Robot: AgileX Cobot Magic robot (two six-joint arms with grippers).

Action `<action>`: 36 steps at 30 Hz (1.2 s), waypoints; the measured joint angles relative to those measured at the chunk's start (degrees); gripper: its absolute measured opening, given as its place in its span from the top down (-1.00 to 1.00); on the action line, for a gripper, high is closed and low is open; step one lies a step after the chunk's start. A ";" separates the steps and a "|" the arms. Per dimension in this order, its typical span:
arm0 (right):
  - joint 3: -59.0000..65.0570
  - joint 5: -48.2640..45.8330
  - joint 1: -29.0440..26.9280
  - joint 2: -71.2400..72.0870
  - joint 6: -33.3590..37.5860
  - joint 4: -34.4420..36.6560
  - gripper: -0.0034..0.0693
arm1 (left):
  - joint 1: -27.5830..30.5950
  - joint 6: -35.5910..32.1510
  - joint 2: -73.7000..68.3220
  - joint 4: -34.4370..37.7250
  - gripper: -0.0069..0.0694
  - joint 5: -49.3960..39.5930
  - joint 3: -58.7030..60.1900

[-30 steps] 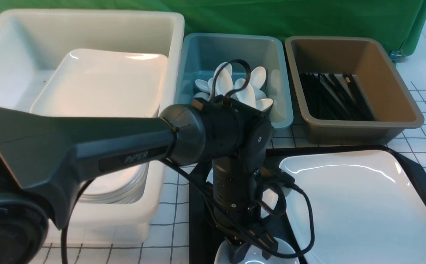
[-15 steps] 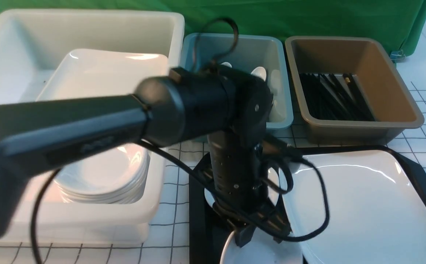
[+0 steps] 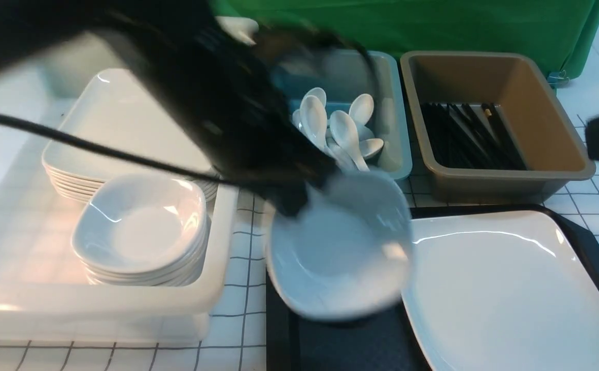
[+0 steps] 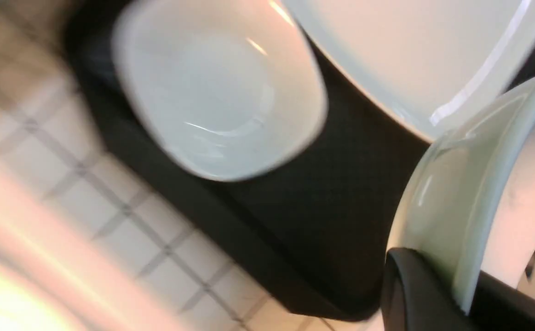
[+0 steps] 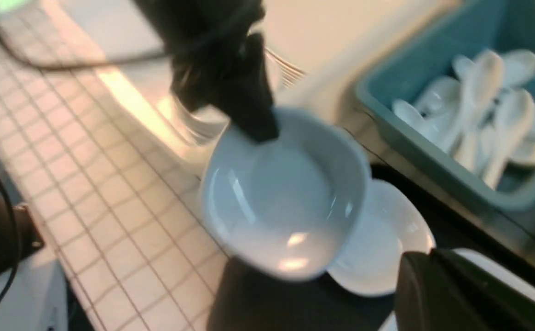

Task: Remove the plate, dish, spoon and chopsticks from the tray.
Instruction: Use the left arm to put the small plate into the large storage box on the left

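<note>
Front view | dish (image 3: 338,252) held over tray (image 3: 340,344) left edge, left gripper (image 3: 293,200) clamped on rim | next: we seat it on dish stack (image 3: 142,232).

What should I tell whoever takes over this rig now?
Left gripper: shut on the rim of a small white rounded-square dish, lifted above the black plastic tray.
Right gripper: shut, holding nothing visible.
On the tray: a second small white dish and the large white rectangular plate.
Done: teal bin holds white spoons, brown bin black chopsticks; none visible on the tray.
To do: held dish into the white bin, then the second dish and the plate.
</note>
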State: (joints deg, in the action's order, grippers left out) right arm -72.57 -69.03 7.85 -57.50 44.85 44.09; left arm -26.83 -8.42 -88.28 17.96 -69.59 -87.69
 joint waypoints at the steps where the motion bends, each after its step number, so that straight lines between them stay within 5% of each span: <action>1: -1.44 -0.11 1.51 -1.29 0.36 0.30 0.90 | 3.27 -1.42 1.52 0.74 0.74 0.00 0.00; 7: -9.71 1.84 18.17 -9.59 -3.48 -5.55 0.90 | 19.31 -9.68 6.61 3.07 0.74 -0.07 0.13; 13: -15.51 6.38 34.69 -16.96 -12.98 -20.65 0.90 | 31.26 -6.10 8.48 4.54 0.74 -0.01 6.53; 16: -17.40 8.01 38.40 -19.74 -15.28 -23.96 0.90 | 34.41 -5.74 9.93 5.44 0.74 -0.06 12.25; 30: -19.82 11.76 39.25 -23.95 -17.74 -25.20 0.89 | 36.12 8.98 13.58 6.68 0.72 13.58 28.62; 36: -19.82 11.89 39.44 -23.95 -18.04 -25.16 0.88 | 36.12 10.58 13.49 6.16 0.42 15.23 28.73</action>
State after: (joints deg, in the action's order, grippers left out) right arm -92.39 -57.14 47.28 -81.45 26.81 18.94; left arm 9.29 2.15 -74.79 24.12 -54.36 -58.96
